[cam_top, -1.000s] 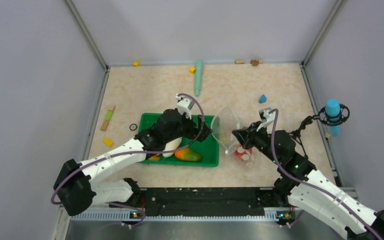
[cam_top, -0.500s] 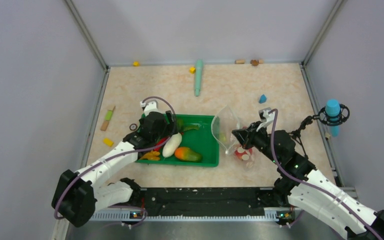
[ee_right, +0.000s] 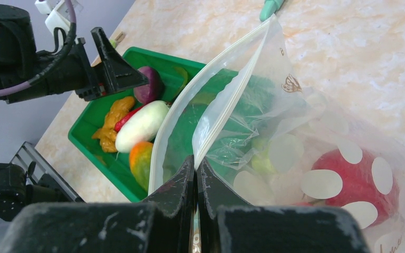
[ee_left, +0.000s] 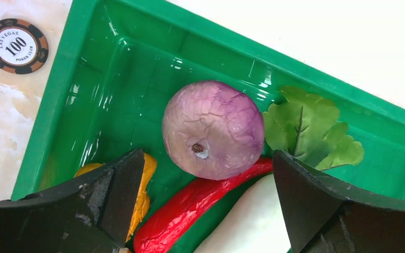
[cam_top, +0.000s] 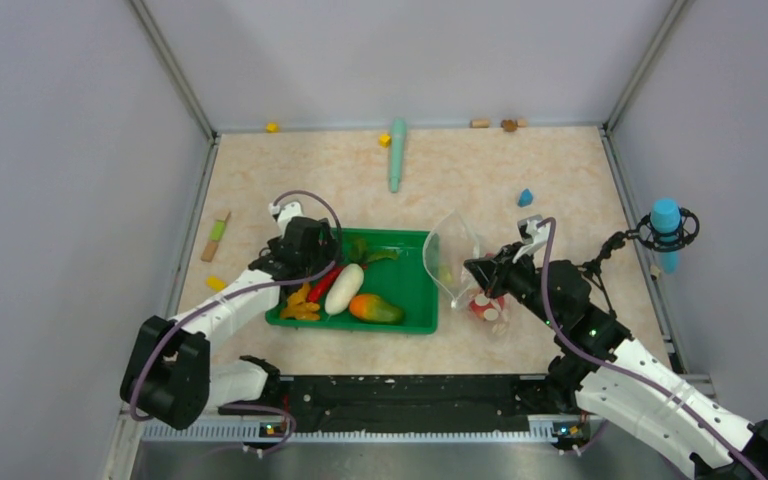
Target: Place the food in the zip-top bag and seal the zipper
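My left gripper [ee_left: 206, 154] hangs open over the left end of the green tray [cam_top: 415, 312], and nothing is between its fingers. Just beyond its fingertips lies the purple onion [ee_left: 213, 129]. A red chili [ee_left: 200, 203], white radish [ee_left: 248, 224], green leaf [ee_left: 306, 126] and yellow-orange bunch [ee_left: 141, 192] lie around it. The mango [cam_top: 375, 309] lies at the tray's front. My right gripper [ee_right: 196, 164] is shut on the mouth edge of the dotted zip-top bag [ee_right: 295, 142], holding it up with the zipper [ee_right: 216, 97] unsealed. A red tomato [ee_right: 356, 182] sits inside the bag.
A poker chip [ee_left: 17, 46] lies just off the tray's left corner. A teal stick [cam_top: 397, 152] and a blue block [cam_top: 525, 197] lie farther back. A yellow block [cam_top: 217, 284] and a green-and-wood piece [cam_top: 218, 235] lie at the left. A blue-tipped stand [cam_top: 666, 225] is on the right wall.
My left arm has swung left from beside the bag's mouth to the tray's left end, still open. The right gripper and the bag have stayed put.
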